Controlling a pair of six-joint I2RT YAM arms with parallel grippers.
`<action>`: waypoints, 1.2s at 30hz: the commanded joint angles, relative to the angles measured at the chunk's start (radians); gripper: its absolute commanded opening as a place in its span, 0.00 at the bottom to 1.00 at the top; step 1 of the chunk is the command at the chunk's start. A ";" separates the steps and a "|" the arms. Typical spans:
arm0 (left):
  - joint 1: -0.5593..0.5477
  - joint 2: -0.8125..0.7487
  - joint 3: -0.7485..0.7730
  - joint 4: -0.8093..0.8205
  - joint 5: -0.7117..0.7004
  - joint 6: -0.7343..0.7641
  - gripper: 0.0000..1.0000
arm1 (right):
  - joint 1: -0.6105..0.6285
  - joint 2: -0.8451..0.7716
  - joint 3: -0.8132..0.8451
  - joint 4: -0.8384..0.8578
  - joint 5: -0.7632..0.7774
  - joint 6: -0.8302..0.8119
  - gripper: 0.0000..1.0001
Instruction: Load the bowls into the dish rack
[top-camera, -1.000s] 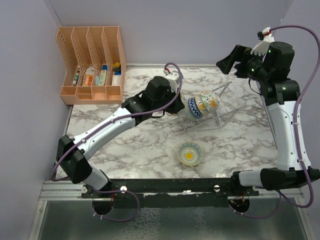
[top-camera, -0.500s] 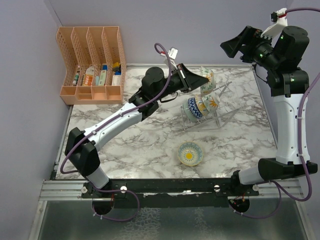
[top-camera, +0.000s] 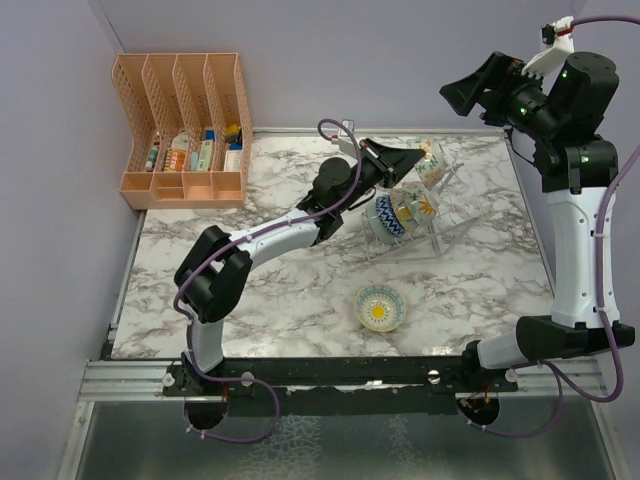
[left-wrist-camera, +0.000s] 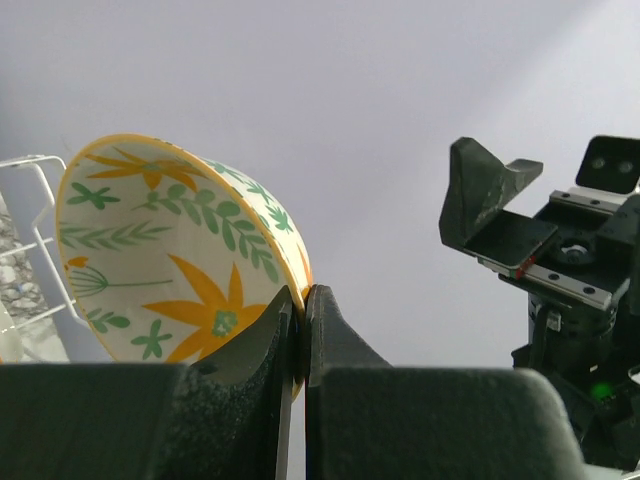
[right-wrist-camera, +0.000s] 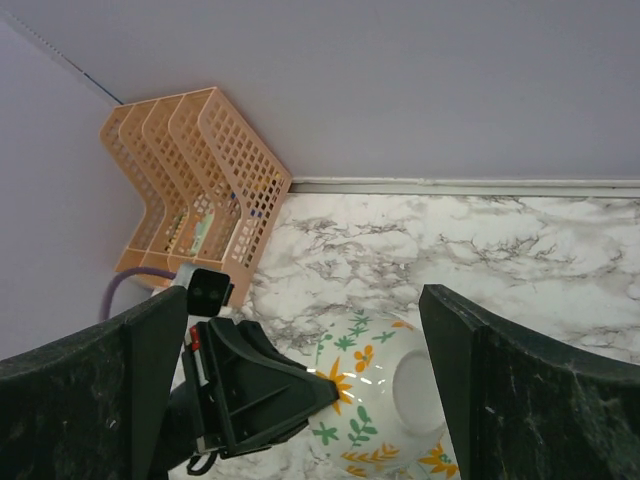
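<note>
My left gripper is shut on the rim of the yellow bowl with the white-green pattern and holds it tilted in the air above the far end of the clear wire dish rack. The left wrist view shows the bowl pinched between my fingers. Several bowls stand in the rack, among them one with a blue zigzag pattern and one white with orange. Another bowl with an orange flower centre lies on the table. My right gripper is open and empty, raised high, looking down on the held bowl.
An orange slotted organizer with small items stands at the far left corner; it also shows in the right wrist view. The marble tabletop ends at walls behind and on the left. The right gripper hangs close beyond the held bowl.
My left gripper rose from beside the rack with the yellow bowl and carried it right, over the rack's far end. The right arm lifted a second ago and has since held still.
</note>
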 joint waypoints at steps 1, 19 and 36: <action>-0.041 0.046 0.066 0.199 -0.115 -0.132 0.00 | -0.007 -0.009 -0.006 0.032 -0.030 0.022 1.00; -0.098 0.146 0.071 0.193 -0.226 -0.200 0.00 | -0.008 -0.026 -0.066 0.039 -0.046 0.016 0.99; -0.102 0.204 0.023 0.238 -0.182 -0.166 0.00 | -0.008 -0.036 -0.109 0.050 -0.062 0.008 0.99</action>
